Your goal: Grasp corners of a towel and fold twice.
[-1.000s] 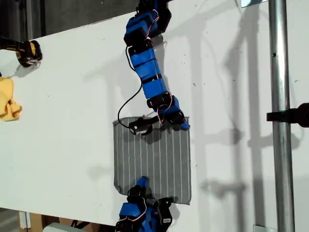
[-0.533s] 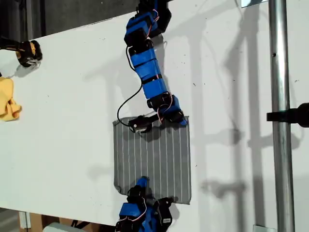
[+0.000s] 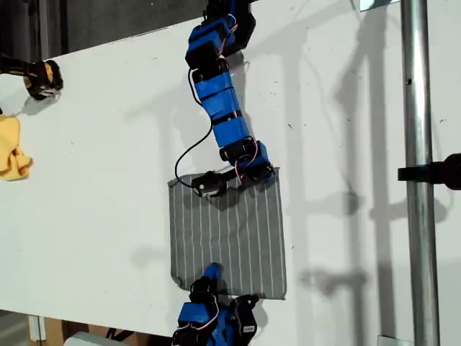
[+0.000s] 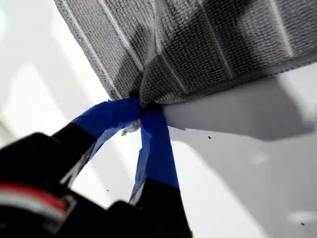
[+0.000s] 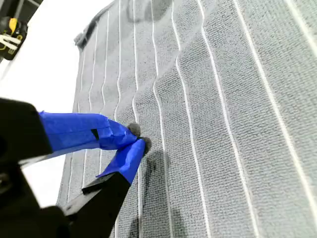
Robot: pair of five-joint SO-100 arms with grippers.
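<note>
Two grippers meet the towel (image 3: 227, 241), spread flat on the bench (image 3: 108, 180) — my first gripper (image 4: 142, 111) is clamped on its corner (image 4: 143, 91); my second gripper's (image 5: 134, 138) jaws are closed, pressing its surface.

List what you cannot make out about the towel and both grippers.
- Exterior view: the towel's lower edge is partly hidden by the arm carrying my second gripper.
- Second wrist view: the closed tips cover their contact spot, so whether cloth is pinched is unclear.
- First wrist view: my first gripper pinches a corner, but the rest of the towel is cut off.
- Exterior view: the yellow cloth is cut off at the exterior view's left edge.
</note>
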